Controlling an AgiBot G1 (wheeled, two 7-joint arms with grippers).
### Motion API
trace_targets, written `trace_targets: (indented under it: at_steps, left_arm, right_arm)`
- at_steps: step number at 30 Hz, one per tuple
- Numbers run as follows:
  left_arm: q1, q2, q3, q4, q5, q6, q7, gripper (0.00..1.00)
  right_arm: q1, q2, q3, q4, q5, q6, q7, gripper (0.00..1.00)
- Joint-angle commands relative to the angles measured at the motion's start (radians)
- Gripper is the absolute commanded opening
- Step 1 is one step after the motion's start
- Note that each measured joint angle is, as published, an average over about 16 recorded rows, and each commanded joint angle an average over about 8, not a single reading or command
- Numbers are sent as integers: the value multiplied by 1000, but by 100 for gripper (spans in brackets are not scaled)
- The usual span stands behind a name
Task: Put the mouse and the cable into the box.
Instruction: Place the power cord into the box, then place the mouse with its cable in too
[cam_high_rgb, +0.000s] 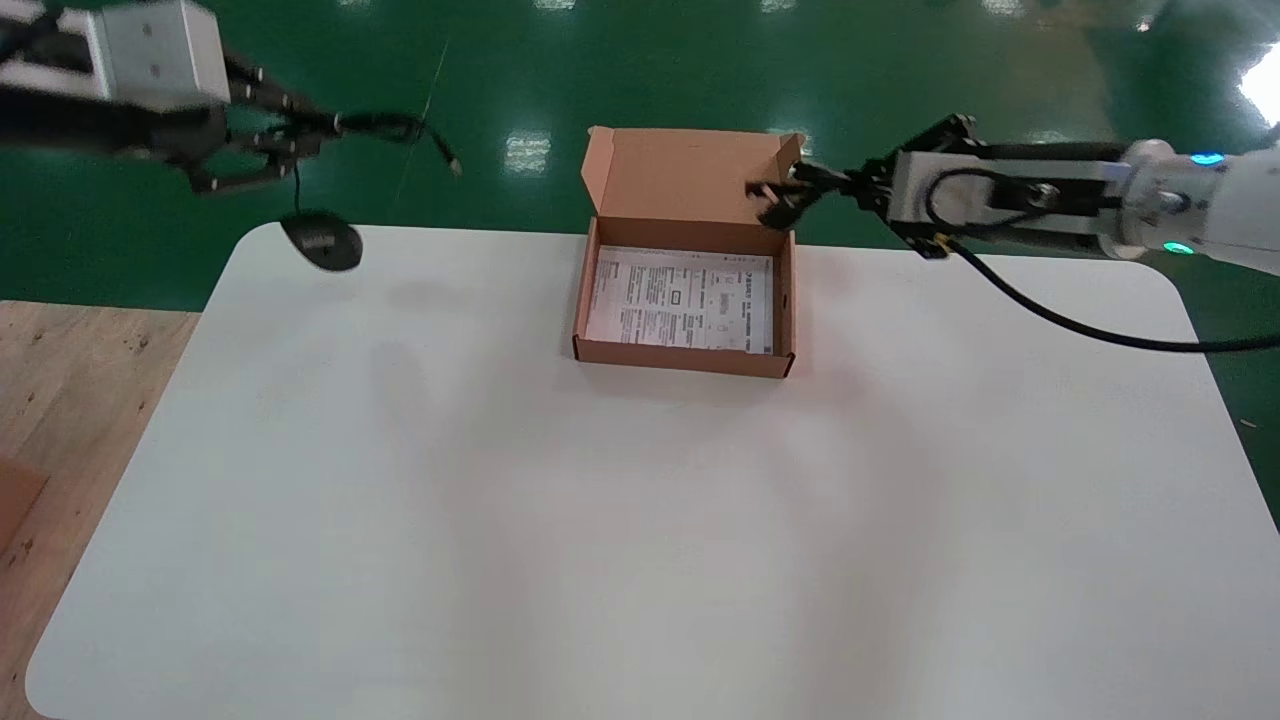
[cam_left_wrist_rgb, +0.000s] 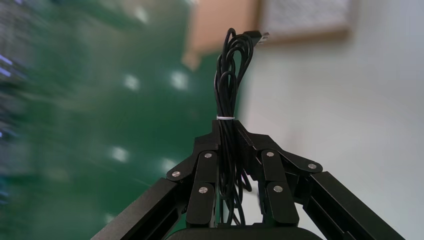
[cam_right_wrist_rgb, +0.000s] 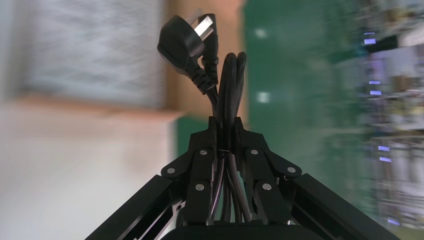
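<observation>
My right gripper (cam_high_rgb: 785, 195), clamped on the bundled cable (cam_right_wrist_rgb: 227, 75), hangs at 1 o'clock of the box (cam_high_rgb: 684, 358), so it is the nearer arm. My left gripper (cam_high_rgb: 305, 135) grips the cord (cam_left_wrist_rgb: 227, 90), the mouse (cam_high_rgb: 322, 242) hanging beneath, well apart toward 10 o'clock.

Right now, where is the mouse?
In the head view, the mouse is at the table's far left corner, under the left end effector, which grips its cord.

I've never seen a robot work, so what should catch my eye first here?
The left gripper pinches the bundled mouse cord, the mouse below it at the far left corner of the table. The right gripper holds a coiled power cable by the open cardboard box, which contains only a printed sheet.
</observation>
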Motion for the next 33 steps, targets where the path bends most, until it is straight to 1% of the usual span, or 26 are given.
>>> trace_targets:
  at_steps: [1, 6, 10, 16, 25, 26, 33]
  left_arm:
    - [-27, -8, -18, -61, -24, 0, -11, 0]
    - [-22, 9, -57, -195, -70, -67, -25, 0]
    - [-6, 24, -78, -260, -89, -131, -28, 0]
    - [-4, 46, -77, -300, -68, -200, -27, 0]
    - [-25, 77, -38, -289, 5, -229, -58, 0]
    - [-28, 77, -34, -287, 11, -230, -62, 0]
    - [-46, 76, -12, -278, 48, -219, -93, 0]
  right_arm:
    - [3, -41, 10, 21, 11, 58, -12, 0]
    - [-22, -157, 18, 11, 24, 163, -51, 0]
    - [-42, -214, 19, -1, 36, 212, -86, 0]
    - [-80, -234, 1, 7, 63, 231, -108, 0]
    - [-130, -236, -65, 22, 87, 231, -75, 1]
    - [-134, -236, -74, 24, 89, 230, -69, 8]
    - [-143, -236, -136, 38, 97, 224, -17, 94]
